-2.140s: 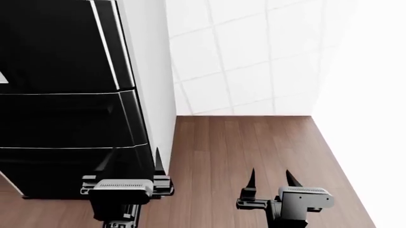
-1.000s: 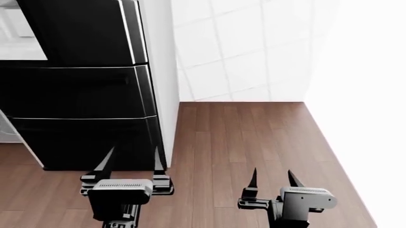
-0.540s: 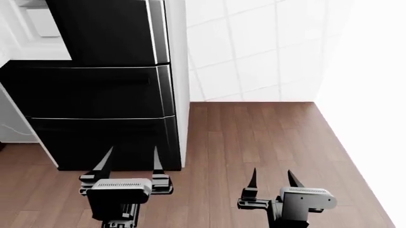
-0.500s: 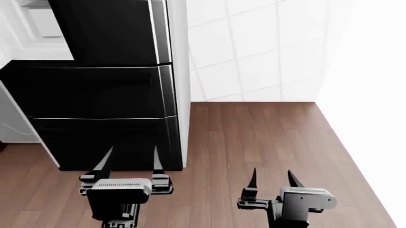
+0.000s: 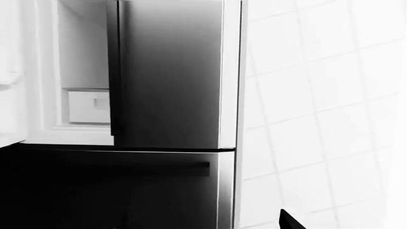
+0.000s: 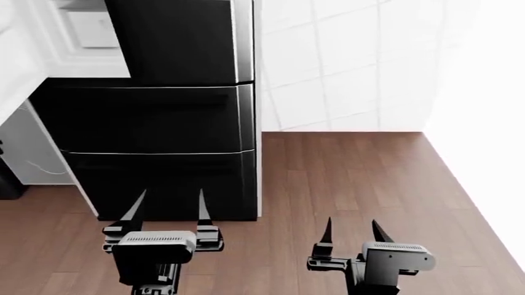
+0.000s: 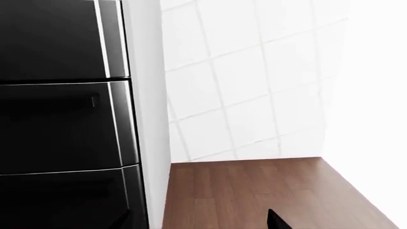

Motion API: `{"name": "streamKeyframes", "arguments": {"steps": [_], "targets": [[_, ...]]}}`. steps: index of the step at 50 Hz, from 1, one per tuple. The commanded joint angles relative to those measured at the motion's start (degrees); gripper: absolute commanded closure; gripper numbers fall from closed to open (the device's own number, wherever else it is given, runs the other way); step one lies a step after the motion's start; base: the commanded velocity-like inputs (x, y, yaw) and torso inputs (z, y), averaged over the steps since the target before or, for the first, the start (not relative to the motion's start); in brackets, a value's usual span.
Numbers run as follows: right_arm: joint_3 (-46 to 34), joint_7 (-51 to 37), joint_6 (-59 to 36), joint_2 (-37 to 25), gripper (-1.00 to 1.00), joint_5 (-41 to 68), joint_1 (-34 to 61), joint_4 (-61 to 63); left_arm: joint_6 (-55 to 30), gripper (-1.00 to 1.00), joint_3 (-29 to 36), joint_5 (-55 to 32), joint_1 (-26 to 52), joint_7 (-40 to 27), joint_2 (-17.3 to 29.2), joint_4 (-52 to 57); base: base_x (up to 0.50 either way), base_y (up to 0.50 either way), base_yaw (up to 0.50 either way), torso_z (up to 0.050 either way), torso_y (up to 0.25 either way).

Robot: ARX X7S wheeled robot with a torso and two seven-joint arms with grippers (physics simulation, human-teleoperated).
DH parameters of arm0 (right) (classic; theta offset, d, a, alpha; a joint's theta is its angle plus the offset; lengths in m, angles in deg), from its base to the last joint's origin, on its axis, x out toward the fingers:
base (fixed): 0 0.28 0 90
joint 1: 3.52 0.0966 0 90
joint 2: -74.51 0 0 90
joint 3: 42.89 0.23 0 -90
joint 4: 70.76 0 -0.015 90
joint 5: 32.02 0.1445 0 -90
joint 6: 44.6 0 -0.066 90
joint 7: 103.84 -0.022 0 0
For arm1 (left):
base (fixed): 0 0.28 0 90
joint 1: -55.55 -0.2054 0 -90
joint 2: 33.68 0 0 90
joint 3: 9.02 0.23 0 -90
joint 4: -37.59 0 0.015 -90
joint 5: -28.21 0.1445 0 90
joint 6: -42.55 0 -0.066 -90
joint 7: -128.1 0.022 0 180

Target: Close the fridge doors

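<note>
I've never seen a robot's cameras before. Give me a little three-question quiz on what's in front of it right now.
1. True or false: the left gripper is holding something.
2. Which of the fridge doors looks closed in the head view? A) the right one B) the left one
3. Fill in: the floor beside the fridge is made of brown ____ planks.

Key:
1. False. Both it and the right gripper are open and empty, short of the fridge.
2. A. To its left the white interior shows, so that side is open.
3. Wood.
</note>
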Motion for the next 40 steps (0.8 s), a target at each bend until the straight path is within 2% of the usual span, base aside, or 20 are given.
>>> {"name": "streamKeyframes", "arguments": {"steps": [1, 40], "targets": [[-0.1, -0.1, 0.1, -0.1, -1.0, 0.1, 0.0, 0.0, 0.0, -1.0, 0.0, 0.0, 0.0, 0.0, 0.0, 0.1, 0.0, 0.35, 0.0, 0.0, 0.0], [-0.6, -0.6, 0.1, -0.4, -1.0, 0.4, 0.1, 0.0, -0.1, -1.0, -0.1, 0.1, 0.0, -0.1, 0.1, 0.3, 0.0, 0.36, 0.0, 0.0, 0.0]]}}
